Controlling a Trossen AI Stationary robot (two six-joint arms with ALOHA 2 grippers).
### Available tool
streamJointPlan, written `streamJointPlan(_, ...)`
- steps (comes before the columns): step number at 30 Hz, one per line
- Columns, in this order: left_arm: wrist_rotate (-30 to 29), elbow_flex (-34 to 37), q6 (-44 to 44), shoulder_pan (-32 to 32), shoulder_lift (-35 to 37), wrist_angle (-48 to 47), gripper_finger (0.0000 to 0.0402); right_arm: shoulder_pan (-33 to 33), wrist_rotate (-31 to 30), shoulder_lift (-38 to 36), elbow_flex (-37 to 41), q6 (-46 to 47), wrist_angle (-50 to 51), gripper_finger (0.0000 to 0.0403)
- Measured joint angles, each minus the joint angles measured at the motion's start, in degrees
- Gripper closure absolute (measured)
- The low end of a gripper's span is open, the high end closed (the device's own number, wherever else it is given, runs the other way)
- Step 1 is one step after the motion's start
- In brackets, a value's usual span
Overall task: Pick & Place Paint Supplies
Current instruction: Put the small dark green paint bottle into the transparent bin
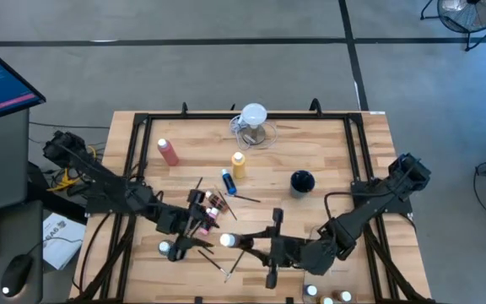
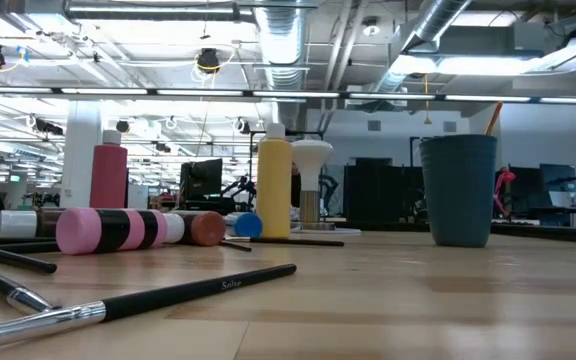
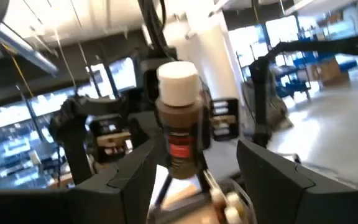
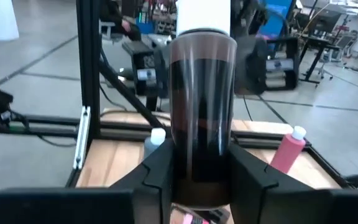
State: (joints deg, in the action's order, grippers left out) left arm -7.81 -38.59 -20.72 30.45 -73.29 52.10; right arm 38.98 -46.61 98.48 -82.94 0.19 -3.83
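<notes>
Holding: the right claw pinches a brown paint bottle with a white cap, its fingers pressed on either side of the body, so the bottle rides upright and will not tip in transit.
Right claw place: well above the worktop, about six o'clock in the overhead view, the bottle pointing toward nine o'clock.
Left claw: the left claw is empty; its fingers are apart, with nothing between them.
Left claw place: about seven o'clock, just beside the right claw's load, the two arms meeting near the front edge.
Loose supplies: the pink-red squeeze bottle stands at ten o'clock, the yellow squeeze bottle near centre, the blue bottle lying just below it.
Brushes: thin dark paintbrushes lie flat across the front, scattered near the claws.
Likely target: the dark cup at three o'clock of centre looks a fitting holder for brushes, though I cannot tell it is meant so.
Other: a white lamp stands at twelve o'clock, apart from the work.
Stage, judged: mid-carry, most items yet unplaced.
</notes>
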Motion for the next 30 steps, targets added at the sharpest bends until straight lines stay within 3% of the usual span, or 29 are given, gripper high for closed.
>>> streamJointPlan(6,0.84,0.0,1.94,-2.86,-4.67,9.81,0.0192,-1.04,1.6,0.2,0.0,-0.79,-2.65,0.0303)
streamJointPlan(13,4.83,0.0,4.08,-4.25,-4.8,10.67,0.0192,-2.6,1.71,0.24,0.0,-0.76,-2.56,0.0303)
streamJointPlan(30,4.49,0.0,6.12,-6.46,-4.77,11.91,0.0192,-7.65,6.32,0.24,0.0,-0.61,-3.02,0.0303)
